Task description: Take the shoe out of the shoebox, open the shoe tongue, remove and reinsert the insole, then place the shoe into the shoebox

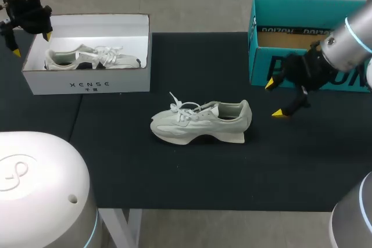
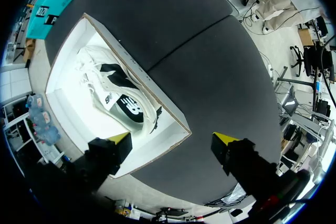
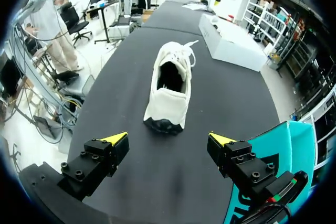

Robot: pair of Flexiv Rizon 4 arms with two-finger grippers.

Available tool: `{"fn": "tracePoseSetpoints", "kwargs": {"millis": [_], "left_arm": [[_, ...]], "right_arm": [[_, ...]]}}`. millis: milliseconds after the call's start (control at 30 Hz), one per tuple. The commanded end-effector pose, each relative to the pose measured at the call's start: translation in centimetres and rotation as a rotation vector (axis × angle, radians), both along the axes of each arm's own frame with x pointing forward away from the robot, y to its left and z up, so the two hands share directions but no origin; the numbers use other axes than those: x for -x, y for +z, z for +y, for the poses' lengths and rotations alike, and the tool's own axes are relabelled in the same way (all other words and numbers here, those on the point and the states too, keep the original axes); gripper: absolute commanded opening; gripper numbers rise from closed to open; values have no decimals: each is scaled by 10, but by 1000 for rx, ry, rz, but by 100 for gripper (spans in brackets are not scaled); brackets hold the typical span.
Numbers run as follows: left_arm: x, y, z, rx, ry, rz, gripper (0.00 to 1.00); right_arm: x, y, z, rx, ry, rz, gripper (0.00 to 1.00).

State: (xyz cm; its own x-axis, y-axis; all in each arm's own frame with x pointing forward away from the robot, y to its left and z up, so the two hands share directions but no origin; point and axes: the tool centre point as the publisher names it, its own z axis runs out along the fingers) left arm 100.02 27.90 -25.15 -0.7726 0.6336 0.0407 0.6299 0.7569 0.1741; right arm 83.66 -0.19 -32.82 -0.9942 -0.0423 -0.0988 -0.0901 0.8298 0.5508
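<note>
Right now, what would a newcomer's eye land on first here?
The pale shoe standing alone in the middle of the black table, heel toward the open right tool. Next, the white shoebox at the left rear with a second shoe inside and the open left tool above its left end. A teal box sits at the right rear.

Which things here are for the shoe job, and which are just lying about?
For the job: the pale cream lace-up shoe on the black table mat; the open teal cardboard shoebox, seemingly empty; the right gripper, open.
Probably for the job too: the white cardboard shoebox with a second white-and-black shoe inside; the left gripper, open above its corner.
</note>
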Motion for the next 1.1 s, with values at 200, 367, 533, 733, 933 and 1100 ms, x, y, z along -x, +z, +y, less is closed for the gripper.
{"fn": "tracePoseSetpoints", "kwargs": {"millis": [200, 367, 533, 733, 933, 1100], "left_arm": [[1, 0, 1, 1, -2, -1, 100], [1, 0, 1, 1, -2, -1, 100], [1, 0, 1, 1, -2, -1, 100], [1, 0, 1, 1, -2, -1, 100], [1, 0, 1, 1, -2, -1, 100], [1, 0, 1, 1, -2, -1, 100]], "right_arm": [[4, -42, 15, -63, -40, -37, 100], [7, -66, 25, -97, -88, -15, 100], [7, -80, 43, -167, -139, -12, 100], [4, -87, 62, -201, -115, -8, 100], [-2, -92, 74, -219, -95, 1, 100], [-2, -94, 89, -229, -75, 12, 100]]}}
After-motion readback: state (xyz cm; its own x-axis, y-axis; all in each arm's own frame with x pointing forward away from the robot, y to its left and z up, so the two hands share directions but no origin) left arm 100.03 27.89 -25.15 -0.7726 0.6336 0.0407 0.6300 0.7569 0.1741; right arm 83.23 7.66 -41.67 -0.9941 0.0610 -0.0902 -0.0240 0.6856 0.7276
